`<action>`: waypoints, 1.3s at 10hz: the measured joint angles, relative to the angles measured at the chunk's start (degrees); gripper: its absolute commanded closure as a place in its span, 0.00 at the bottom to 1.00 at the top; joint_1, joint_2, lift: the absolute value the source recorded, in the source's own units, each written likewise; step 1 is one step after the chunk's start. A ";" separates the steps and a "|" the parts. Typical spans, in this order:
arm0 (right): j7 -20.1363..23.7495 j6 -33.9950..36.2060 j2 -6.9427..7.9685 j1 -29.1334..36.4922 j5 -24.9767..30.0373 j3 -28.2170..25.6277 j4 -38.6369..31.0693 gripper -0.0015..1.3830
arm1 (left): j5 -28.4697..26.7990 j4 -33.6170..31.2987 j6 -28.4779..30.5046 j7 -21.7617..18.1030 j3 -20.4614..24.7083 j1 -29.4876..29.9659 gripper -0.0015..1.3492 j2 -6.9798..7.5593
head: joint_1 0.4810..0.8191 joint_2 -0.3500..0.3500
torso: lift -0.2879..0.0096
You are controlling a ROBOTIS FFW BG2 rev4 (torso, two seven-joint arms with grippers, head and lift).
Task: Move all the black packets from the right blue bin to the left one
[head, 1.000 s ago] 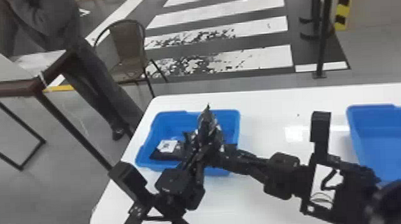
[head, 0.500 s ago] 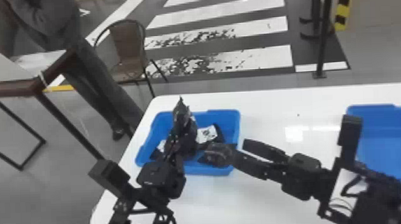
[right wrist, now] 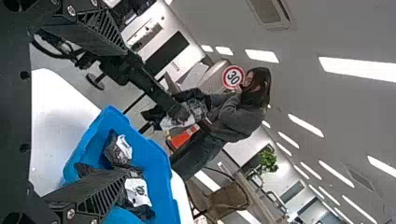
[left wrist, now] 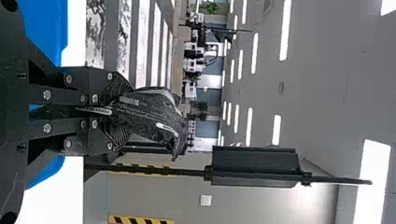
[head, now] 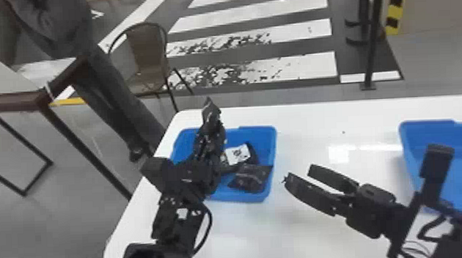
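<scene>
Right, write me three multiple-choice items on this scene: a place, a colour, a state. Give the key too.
1. In the head view, where does the right gripper show?
A) In front of the chair
B) Inside the left bin
C) Against the table, between the bins

2. What colour are both bins?
A) Blue
B) Red
C) Green

3. What is the left gripper's state?
A) Open and empty
B) Shut on a black packet
C) Shut on a bin's rim

Key:
1 C: white tabletop lies around its fingertips.
2 A: the left bin and the right bin show blue walls.
3 B: the left wrist view shows the packet pinched between its fingers.
</scene>
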 measured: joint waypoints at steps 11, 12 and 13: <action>-4.32 -7.51 5.44 20.69 17.35 -26.84 -22.06 0.08 | 3.87 -18.52 -26.15 -0.54 2.70 25.18 0.06 -4.57 | 0.63 0.81 | 0.50; -7.32 -10.45 6.68 25.78 21.58 -29.84 -27.70 0.08 | 0.56 -20.25 -25.18 -0.22 5.55 27.23 0.05 -5.20 | 0.63 0.77 | 0.50; -10.31 -12.97 7.68 31.13 25.40 -31.73 -32.67 0.08 | -1.86 -23.37 -20.41 -0.08 7.48 29.58 0.04 -5.34 | 0.63 0.73 | 0.50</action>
